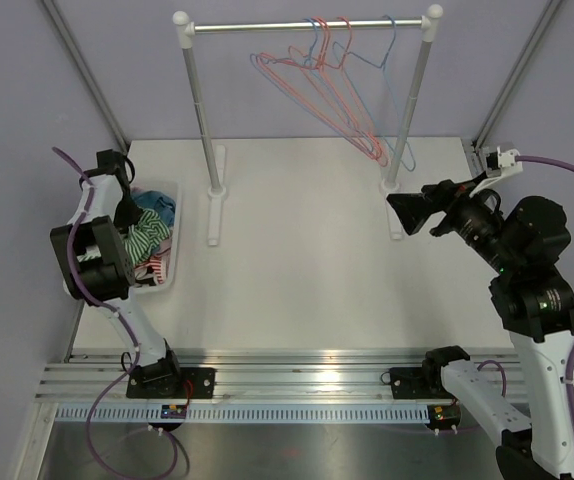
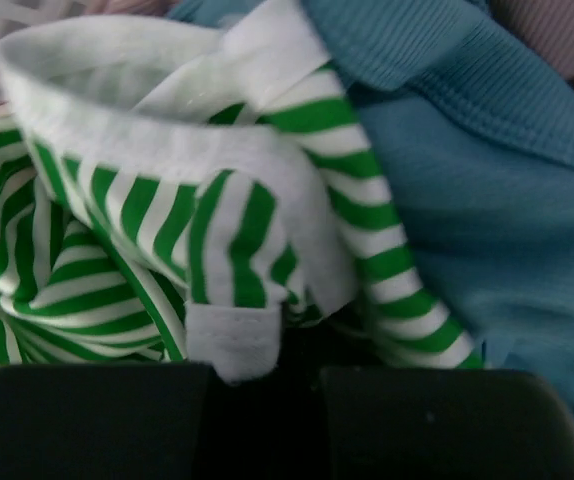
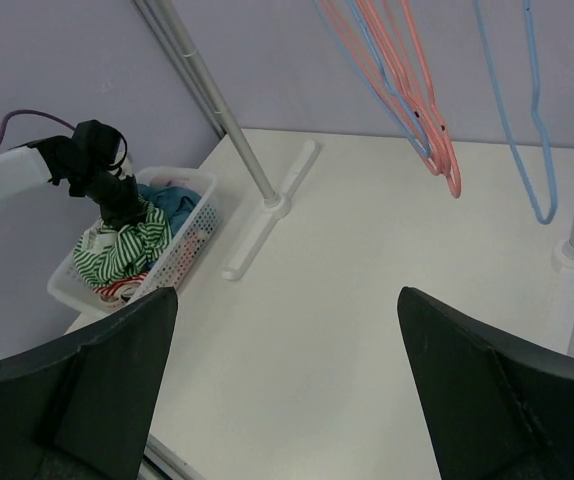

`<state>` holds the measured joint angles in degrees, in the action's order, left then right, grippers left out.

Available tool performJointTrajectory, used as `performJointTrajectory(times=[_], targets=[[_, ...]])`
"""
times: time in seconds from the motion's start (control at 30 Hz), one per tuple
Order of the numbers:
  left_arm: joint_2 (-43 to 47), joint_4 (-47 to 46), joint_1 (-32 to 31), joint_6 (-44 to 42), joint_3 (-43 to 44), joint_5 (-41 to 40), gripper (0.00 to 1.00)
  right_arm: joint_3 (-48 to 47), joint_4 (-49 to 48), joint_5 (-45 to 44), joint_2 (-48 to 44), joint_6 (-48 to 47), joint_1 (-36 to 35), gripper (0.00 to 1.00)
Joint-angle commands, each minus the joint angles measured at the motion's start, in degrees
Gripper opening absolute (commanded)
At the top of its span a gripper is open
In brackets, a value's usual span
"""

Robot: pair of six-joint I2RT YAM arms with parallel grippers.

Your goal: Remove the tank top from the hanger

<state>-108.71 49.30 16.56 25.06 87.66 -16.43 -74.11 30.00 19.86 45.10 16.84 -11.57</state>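
Note:
The green-and-white striped tank top [image 1: 147, 240] [image 2: 217, 230] [image 3: 122, 250] lies bunched in a white basket [image 1: 172, 270] at the table's left edge. My left gripper [image 1: 127, 212] [image 2: 267, 375] [image 3: 122, 210] hangs just above it, shut on a white strap of the tank top. No hanger is on the garment. Several bare pink and blue wire hangers [image 1: 337, 90] [image 3: 417, 110] hang on the rack's rod [image 1: 307, 24] at the back. My right gripper [image 1: 407, 212] [image 3: 287, 292] is held up at the right near the rack's right post, open and empty.
A blue garment [image 2: 487, 200] and red-striped cloth [image 1: 152, 268] also lie in the basket. The rack's two posts [image 1: 202, 110] [image 1: 414, 110] stand on white feet [image 1: 214, 215] on the white table [image 1: 307, 270]. Metal frame bars run along both back corners.

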Motion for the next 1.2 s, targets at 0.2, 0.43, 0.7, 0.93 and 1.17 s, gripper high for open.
performJointTrajectory(times=[0.2,0.43,0.7,0.93,1.17], targets=[[-8.97,-0.34,-0.65,-4.14,4.8,19.48,0.11,-0.34,-0.91,2.29,-2.47,1.0,-0.12,0.99],[-9.78,-0.08,-2.84,-4.84,6.12,22.14,0.26,-1.66,0.76,1.68,-1.51,-0.14,-0.12,1.0],[3.47,1.41,-3.02,-4.23,6.12,14.32,0.78,-4.46,5.41,-3.33,-0.19,-2.69,-0.12,0.99],[17.09,1.59,-2.93,-4.49,4.72,11.15,0.99,-4.73,9.38,-10.79,1.74,-5.24,-0.64,1.0],[36.4,-1.04,-9.24,-8.61,-0.36,9.51,0.99,-2.54,11.13,-19.5,1.22,-5.68,-1.08,0.99]])
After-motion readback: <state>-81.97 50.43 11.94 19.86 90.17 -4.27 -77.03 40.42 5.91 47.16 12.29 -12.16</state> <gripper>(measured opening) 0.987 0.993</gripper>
